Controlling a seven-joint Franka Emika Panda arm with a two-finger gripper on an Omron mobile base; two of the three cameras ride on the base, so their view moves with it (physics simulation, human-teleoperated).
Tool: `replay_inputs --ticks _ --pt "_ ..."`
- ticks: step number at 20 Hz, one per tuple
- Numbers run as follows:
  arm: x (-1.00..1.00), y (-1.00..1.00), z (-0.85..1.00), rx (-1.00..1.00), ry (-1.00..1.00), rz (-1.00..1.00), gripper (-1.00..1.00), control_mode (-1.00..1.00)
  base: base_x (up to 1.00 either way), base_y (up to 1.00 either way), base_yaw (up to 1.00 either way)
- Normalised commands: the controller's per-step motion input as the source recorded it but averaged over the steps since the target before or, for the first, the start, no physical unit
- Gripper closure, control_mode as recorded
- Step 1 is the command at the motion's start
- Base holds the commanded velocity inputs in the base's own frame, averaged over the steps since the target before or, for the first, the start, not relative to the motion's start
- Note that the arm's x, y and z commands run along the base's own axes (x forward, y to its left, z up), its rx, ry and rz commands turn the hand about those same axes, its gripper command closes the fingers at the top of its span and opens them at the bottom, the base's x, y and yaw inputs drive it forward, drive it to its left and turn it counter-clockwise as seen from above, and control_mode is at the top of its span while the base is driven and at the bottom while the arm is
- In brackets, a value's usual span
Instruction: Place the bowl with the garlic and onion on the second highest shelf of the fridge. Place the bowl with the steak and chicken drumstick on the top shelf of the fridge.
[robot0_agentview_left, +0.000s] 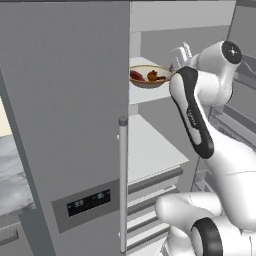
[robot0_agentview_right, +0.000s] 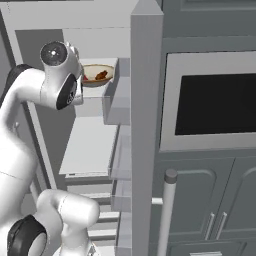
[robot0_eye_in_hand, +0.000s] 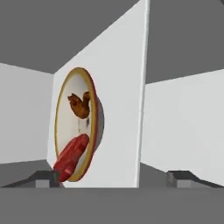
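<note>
red steak (robot0_eye_in_hand: 71, 156), orange-brown drumstick (robot0_eye_in_hand: 79, 105), white shelf (robot0_agentview_left: 150, 92)

The left base view looks from behind the arm's left, forward and slightly down past the closed fridge door (robot0_agentview_left: 65, 115) into the open fridge. The right base view looks from the arm's right, taking in the open door's edge (robot0_agentview_right: 146, 130) and a built-in oven (robot0_agentview_right: 215, 105). Both share the top shelf of the fridge (robot0_agentview_left: 145, 93) (robot0_agentview_right: 95, 93) and the bowl (robot0_agentview_left: 148, 82) (robot0_agentview_right: 100, 79) on it. The hand view sits close to that shelf (robot0_eye_in_hand: 118, 96), rolled sideways so the shelf stands near vertical, with the bowl (robot0_eye_in_hand: 95, 127) seen at a slant.
</note>
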Motion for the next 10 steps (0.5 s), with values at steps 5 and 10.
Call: replay_inputs --ticks 5,10 --pt "-1.0 -0.02 -0.87 -0.54 0.07 0.22 -1.0 -1.0 0.0 0.0 0.0" --pt "-0.79 -0.05 -0.87 -0.45 0.08 0.23 -1.0 -1.0 0.0 0.0 0.0"
